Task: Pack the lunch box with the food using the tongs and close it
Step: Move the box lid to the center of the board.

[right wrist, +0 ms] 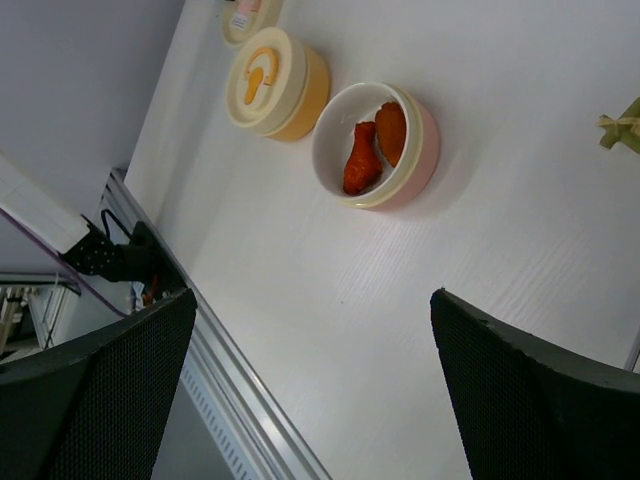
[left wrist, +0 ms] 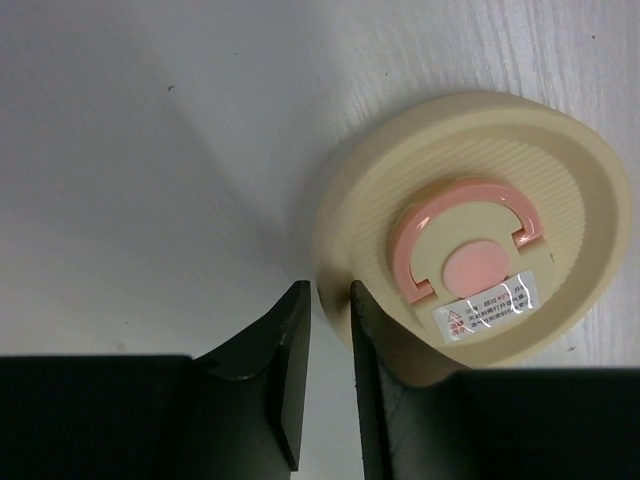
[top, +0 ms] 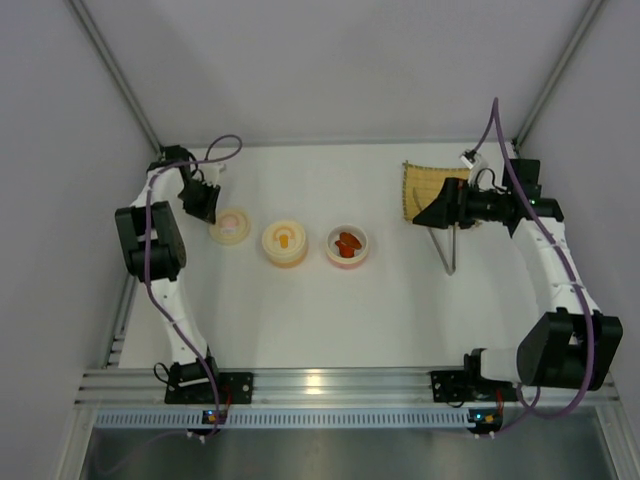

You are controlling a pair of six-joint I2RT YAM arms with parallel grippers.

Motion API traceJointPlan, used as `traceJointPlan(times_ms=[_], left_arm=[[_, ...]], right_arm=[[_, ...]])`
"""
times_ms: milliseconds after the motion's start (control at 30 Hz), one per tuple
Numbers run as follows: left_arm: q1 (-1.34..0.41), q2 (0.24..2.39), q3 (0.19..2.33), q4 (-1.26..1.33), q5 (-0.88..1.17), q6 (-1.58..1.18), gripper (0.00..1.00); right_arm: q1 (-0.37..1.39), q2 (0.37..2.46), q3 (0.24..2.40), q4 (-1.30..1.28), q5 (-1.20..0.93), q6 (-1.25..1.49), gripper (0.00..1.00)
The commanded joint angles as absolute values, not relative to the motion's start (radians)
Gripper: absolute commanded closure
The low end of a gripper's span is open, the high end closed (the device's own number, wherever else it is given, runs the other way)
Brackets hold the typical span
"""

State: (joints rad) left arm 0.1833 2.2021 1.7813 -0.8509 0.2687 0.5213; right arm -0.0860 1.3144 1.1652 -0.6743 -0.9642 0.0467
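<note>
The left gripper [left wrist: 328, 292] fills the bottom of its wrist view. Its two black fingers [left wrist: 283, 375] are drawn to a narrow slit, with bare table [top: 300, 320] showing between them. The rim of a round cream lid [left wrist: 500, 160] with a pink half-ring handle [left wrist: 470, 195] sits right at the fingertips, and one finger overlaps it. Whether the rim is pinched cannot be told.

This lid lies farthest left of the pink bowl [top: 347, 246]. An orange tub [top: 283, 243] under its own cream cover stands between the two, and all three sit apart in one row. The food [right wrist: 372, 148], two red-orange pieces, lies inside the pink bowl.

Right of the bowl, the right gripper [top: 428, 213] hangs with its jaws spread wide, holding nothing, over the edge of a yellow bamboo mat [top: 420, 183]. The tongs [top: 447, 250] lie on the table right of the bowl, apart from it. Their far end is partly hidden under that gripper, and the right arm covers part of the mat.
</note>
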Motion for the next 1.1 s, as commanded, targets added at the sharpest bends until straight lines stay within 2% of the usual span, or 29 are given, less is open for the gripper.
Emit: traceJointPlan(times_ms=[0, 100, 333, 600, 733, 933, 1067], left_arm=[[0.181, 2.197, 1.675, -0.856, 0.244, 0.624, 0.74], [0.183, 2.149, 1.553, -0.813, 0.196, 0.686, 0.85], [0.187, 1.878, 1.178, -0.793, 0.265, 0.836, 1.00], [0.144, 1.617, 0.980, -0.916, 0.374, 0.911, 1.00], [-0.013, 1.531, 0.872, -0.875, 0.354, 0.852, 1.00], [-0.268, 1.577, 0.897, -0.792, 0.354, 0.672, 1.00], [-0.357, 1.679, 0.969, -0.740, 0.362, 0.520, 1.00]], right_arm=[[-0.037, 1.324, 1.216, -0.678, -0.957, 0.005, 0.01], [0.033, 1.327, 1.220, -0.690, -0.921, -0.069, 0.01], [0.120, 1.233, 1.146, -0.595, -0.779, -0.153, 0.04], [0.153, 1.020, 1.020, -0.466, -0.746, -0.293, 0.08], [0.264, 0.985, 1.012, -0.523, -0.690, -0.429, 0.10], [0.517, 0.977, 0.959, -0.549, -0.516, -0.604, 0.15], [0.652, 0.980, 0.930, -0.549, -0.433, -0.676, 0.22]])
